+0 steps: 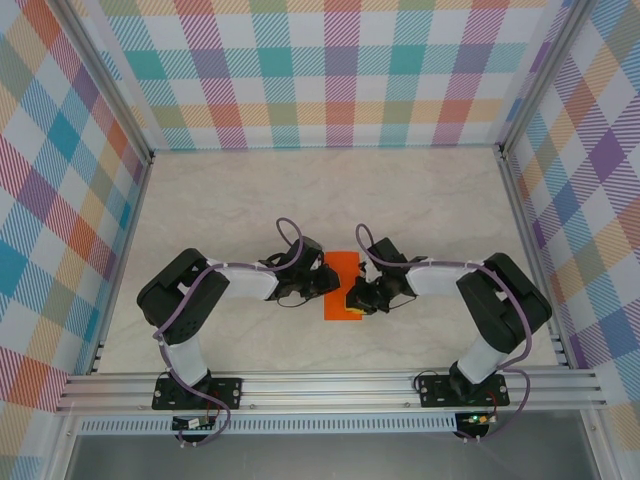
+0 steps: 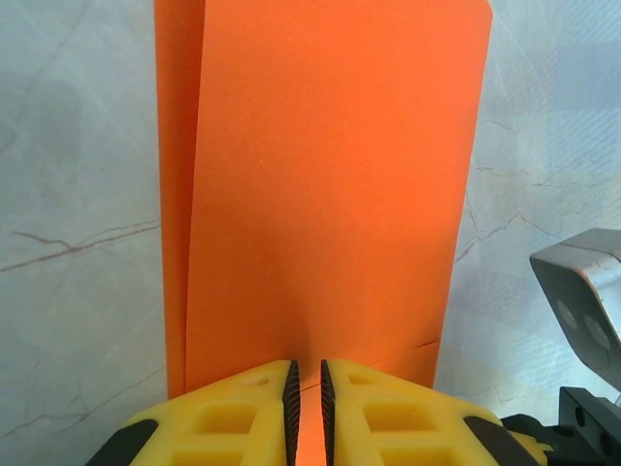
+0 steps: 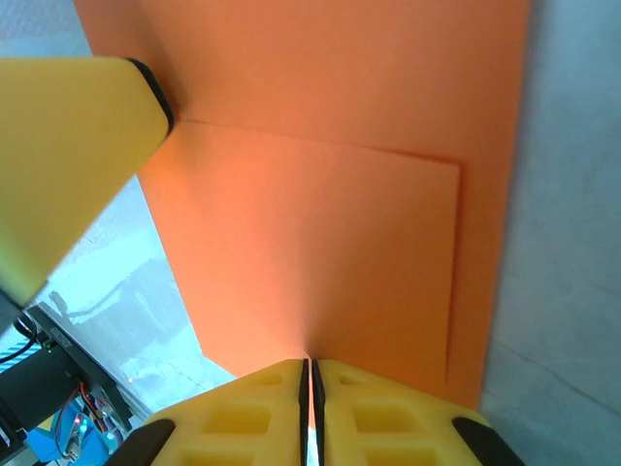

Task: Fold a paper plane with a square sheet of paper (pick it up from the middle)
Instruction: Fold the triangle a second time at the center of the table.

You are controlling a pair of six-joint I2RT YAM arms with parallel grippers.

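Yellow-fingered left gripper (image 2: 307,388) resting on top of folded square sheet of paper (image 2: 330,194), right gripper (image 3: 310,383) pressing on it near its front end

Near the middle of the pale marbled desk (image 1: 300,190), a thin bright orange sheet of paper (image 1: 343,266), creased narrow, long side running front to back. Reaching in from either side, left jaws and right jaws, resting on top of it. All around, pastel checked walls (image 1: 340,60).

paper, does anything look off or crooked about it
Slightly. The paper is folded over unevenly. In both wrist views the top layer stops short of the layer beneath, leaving a strip uncovered along one side.
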